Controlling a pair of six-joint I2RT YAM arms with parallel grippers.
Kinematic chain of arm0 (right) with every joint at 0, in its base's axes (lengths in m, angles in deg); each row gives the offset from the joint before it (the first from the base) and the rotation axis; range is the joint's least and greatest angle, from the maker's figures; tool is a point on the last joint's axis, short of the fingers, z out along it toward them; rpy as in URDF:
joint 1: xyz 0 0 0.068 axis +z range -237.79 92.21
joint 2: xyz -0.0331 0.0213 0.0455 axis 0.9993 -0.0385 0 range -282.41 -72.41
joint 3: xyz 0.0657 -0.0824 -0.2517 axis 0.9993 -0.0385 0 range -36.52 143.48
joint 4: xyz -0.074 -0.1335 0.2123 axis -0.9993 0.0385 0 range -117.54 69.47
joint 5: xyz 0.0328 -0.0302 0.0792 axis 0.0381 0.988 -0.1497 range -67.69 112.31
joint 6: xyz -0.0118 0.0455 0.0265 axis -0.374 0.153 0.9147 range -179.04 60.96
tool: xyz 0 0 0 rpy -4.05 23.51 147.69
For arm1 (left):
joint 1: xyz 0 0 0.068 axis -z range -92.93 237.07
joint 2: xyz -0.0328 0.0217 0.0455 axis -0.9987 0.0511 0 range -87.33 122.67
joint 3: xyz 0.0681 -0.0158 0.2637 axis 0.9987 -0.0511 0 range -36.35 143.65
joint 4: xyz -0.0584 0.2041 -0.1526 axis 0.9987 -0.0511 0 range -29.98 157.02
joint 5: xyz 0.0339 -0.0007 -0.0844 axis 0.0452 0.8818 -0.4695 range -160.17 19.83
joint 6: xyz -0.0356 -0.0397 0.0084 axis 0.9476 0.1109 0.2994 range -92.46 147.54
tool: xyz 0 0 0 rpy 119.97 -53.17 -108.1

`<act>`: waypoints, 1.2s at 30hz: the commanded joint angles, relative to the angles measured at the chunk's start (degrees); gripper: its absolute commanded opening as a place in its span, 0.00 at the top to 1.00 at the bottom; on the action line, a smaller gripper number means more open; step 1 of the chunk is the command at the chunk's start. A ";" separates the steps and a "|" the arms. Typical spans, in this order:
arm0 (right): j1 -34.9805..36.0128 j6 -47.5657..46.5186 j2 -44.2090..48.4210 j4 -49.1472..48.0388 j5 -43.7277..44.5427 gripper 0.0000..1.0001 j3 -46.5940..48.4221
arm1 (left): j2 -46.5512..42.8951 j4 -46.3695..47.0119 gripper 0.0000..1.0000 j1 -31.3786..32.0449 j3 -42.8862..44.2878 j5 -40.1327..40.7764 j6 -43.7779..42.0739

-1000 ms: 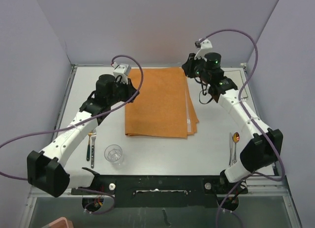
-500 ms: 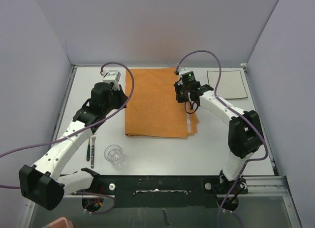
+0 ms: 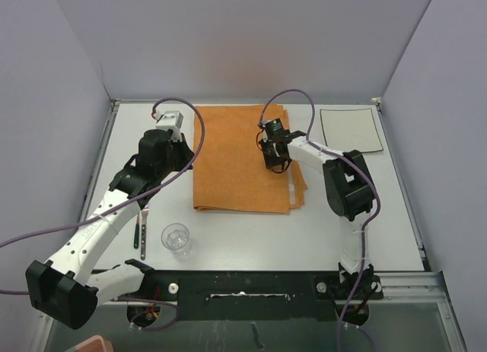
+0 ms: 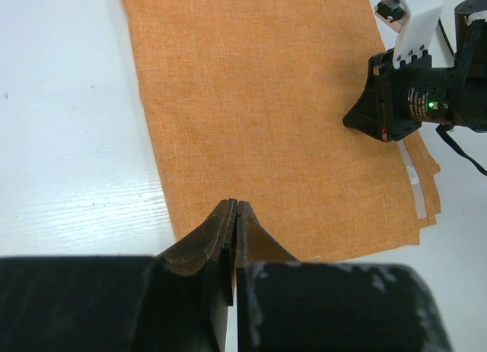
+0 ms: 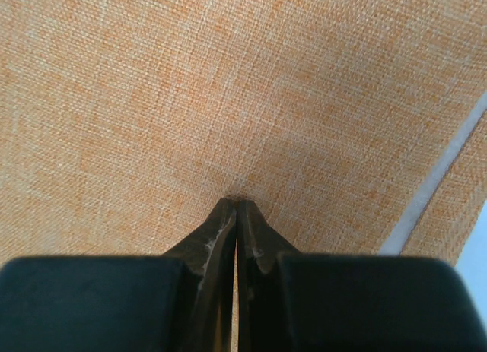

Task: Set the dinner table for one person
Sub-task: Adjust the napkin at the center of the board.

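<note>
Surface: the dinner table (image 3: 251,230), off-white and metal-edged, fills the overhead view from the arms' bases to the back wall. It looks rigid, flat and fixed, a thing to lay upon rather than to lift.
Cloth: a folded orange mat (image 3: 236,162) lies flat at centre frame, its layered edges fanned out at the lower right corner.
Left claw (image 4: 236,206): clenched, tips met over the mat just inside its left edge, with nothing visible between them.
Right claw (image 5: 237,201): clenched, tips down on the weave toward the mat's right side. Whether a pinch of cloth is caught cannot be told.
Handling: the mat is judged light, soft and limp. It is likely to wrinkle or slide on the smooth surface, and its layers may part.
Hold: probably best pinched at an edge or corner with all layers gathered, one claw to each side.
Also on the surface: a clear glass (image 3: 176,238) at lower left, likely fragile and slick; cutlery (image 3: 142,232) beside it, partly under the left arm; a flat rectangular white sheet (image 3: 350,129) at upper right.
</note>
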 commanded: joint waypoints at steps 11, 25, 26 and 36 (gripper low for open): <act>10.77 8.29 4.47 5.84 -0.55 1.00 -8.95 | -4.41 -0.62 1.00 0.23 4.15 2.43 -2.37; 10.97 5.33 1.22 12.94 3.82 1.00 15.53 | -3.13 0.56 1.00 0.38 0.37 0.70 0.86; 9.68 4.55 1.96 13.03 4.08 1.00 17.03 | -2.66 1.01 1.00 0.39 -0.31 0.24 1.47; -2.72 2.63 3.52 12.88 5.01 0.26 21.58 | 7.09 4.50 0.59 0.63 -7.30 -1.75 14.02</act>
